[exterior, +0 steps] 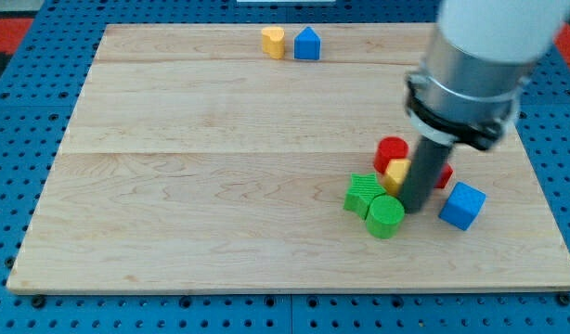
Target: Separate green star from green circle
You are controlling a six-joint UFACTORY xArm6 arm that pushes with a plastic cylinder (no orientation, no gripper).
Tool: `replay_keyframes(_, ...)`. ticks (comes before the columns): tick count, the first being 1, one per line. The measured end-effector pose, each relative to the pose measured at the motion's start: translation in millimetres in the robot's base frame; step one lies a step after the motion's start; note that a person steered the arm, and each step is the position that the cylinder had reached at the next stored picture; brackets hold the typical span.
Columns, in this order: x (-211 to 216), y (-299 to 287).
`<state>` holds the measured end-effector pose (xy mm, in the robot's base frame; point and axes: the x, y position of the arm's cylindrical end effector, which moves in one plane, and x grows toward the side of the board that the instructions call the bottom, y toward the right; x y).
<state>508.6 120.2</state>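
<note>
The green star [363, 194] lies at the view's lower right on the wooden board [211, 186]. The green circle [385, 217] touches it on its lower right side. My tip [416, 208] is down on the board just to the right of the green circle, close against it, and to the right of the star. The dark rod hides part of the blocks behind it.
A red block [391, 150] and a small yellow block [395, 172] sit just above the star, left of the rod. Another red block [444, 175] peeks out right of the rod. A blue cube [462, 205] lies further right. A yellow block [273, 42] and a blue block [307, 44] sit at the top edge.
</note>
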Motion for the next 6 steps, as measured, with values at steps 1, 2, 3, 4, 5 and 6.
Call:
replay_keyframes(1, -32, -26)
replay_keyframes(2, -12, 22)
replay_keyframes(3, 19, 60)
replay_keyframes(4, 39, 38)
replay_keyframes(5, 48, 18)
replay_keyframes(6, 45, -19)
